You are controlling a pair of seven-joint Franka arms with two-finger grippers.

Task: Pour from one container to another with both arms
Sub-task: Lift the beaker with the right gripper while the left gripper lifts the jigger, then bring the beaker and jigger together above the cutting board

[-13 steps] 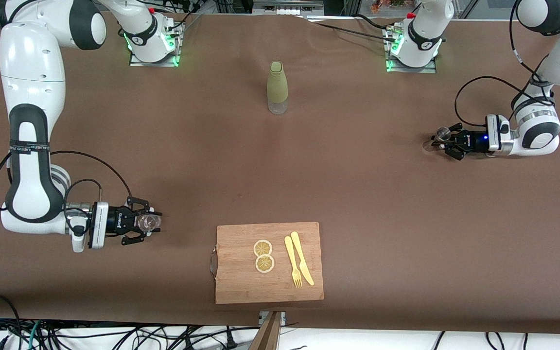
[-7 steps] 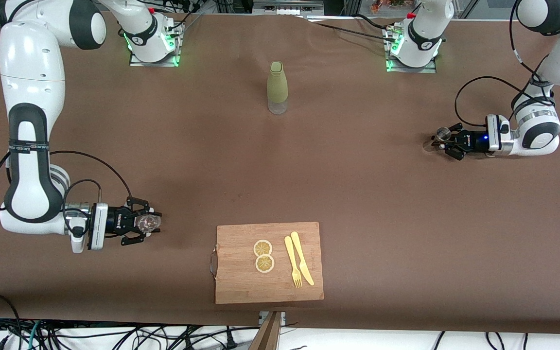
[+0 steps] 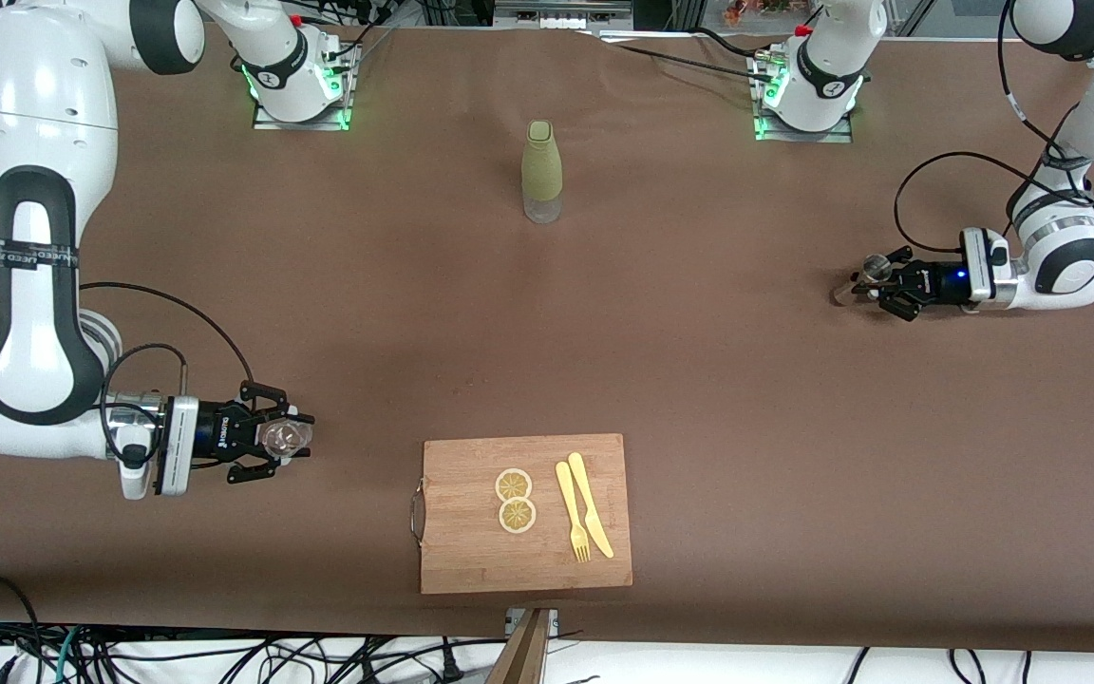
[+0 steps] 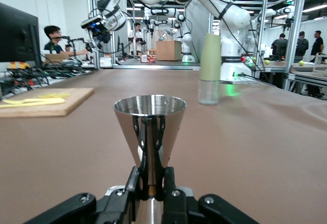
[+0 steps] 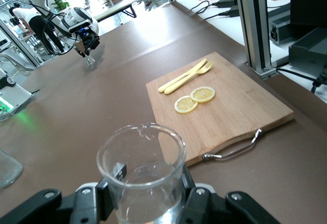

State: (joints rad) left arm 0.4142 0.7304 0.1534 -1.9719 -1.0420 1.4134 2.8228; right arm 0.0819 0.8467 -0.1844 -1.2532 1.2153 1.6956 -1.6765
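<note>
Quick read on where you stand: your right gripper (image 3: 283, 437) is pinching a clear glass beaker (image 5: 141, 168) with some clear liquid in the bottom, held upright, well above bare desk (image 3: 699, 399) at the right arm's end, just off the handle end of the cutting board (image 3: 471, 560). Your left gripper (image 3: 875, 277) is clamped on the waist of a steel jigger (image 4: 149, 127), cone mouth up, low over the desk at the left arm's end. Both vessels are hanging above the desk. So both arms already have their container, and what matters now is the gap: the two are well apart, roughly half a desk length between them. Both grippers point inward along the desk's long axis, roughly at each other, and from the right wrist view the jigger is just a small glint way off. I'd guess the meeting spot is somewhere mid-desk, between the green bottle (image 3: 541, 171) and the board. Neither arm looks clearly nearer to it, so you'd bring both in. Only the beaker has liquid in it, so that looks like the pourer and the jigger the target. It's a narrow mouth, so line the beaker's lip right above it before you tip. Keep clear of the bottle and the lemon slices (image 3: 514, 499) on the way.
</note>
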